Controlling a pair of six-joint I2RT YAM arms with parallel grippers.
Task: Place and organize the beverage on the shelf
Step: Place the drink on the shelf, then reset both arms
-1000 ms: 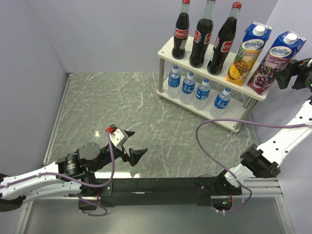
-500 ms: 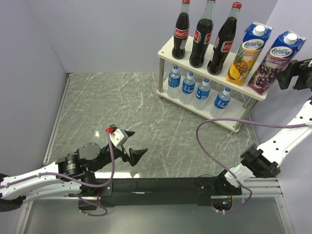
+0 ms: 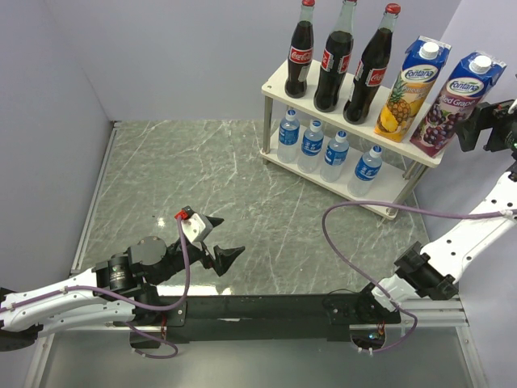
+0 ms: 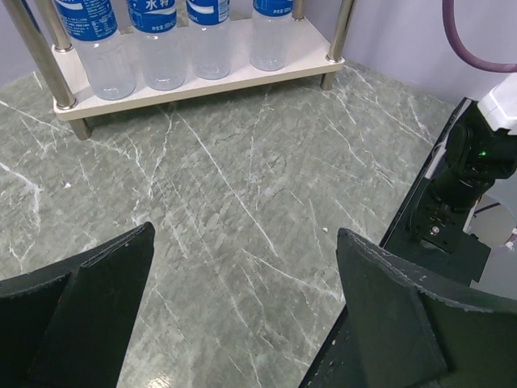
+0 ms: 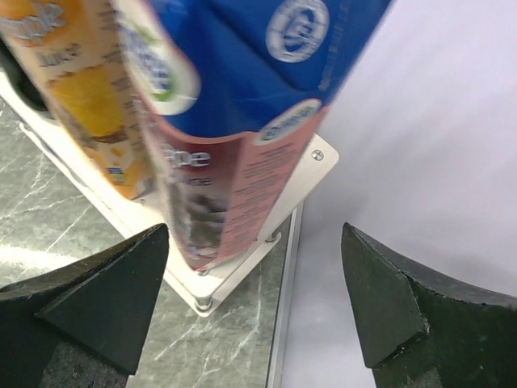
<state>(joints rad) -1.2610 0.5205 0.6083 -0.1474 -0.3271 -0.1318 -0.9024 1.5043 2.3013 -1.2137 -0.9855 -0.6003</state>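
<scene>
Top external view crops the right gripper [image 3: 472,129] at 3 o'clock, beside the grape carton [image 3: 447,101] on the shelf [image 3: 273,81]; its fingers spread wide, holding nothing. At 7 o'clock the left gripper [image 3: 220,242] gapes empty. Upper board holds cola bottles [image 3: 333,61], lower board water bottles [image 3: 323,149]; one cola cap is cut off.

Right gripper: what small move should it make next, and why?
Probably draw the right gripper straight back, away from the grape carton. Its jaws are open and the carton stands on the top board of the shelf beside the pineapple carton. A straight pull seems least likely to knock it.
</scene>
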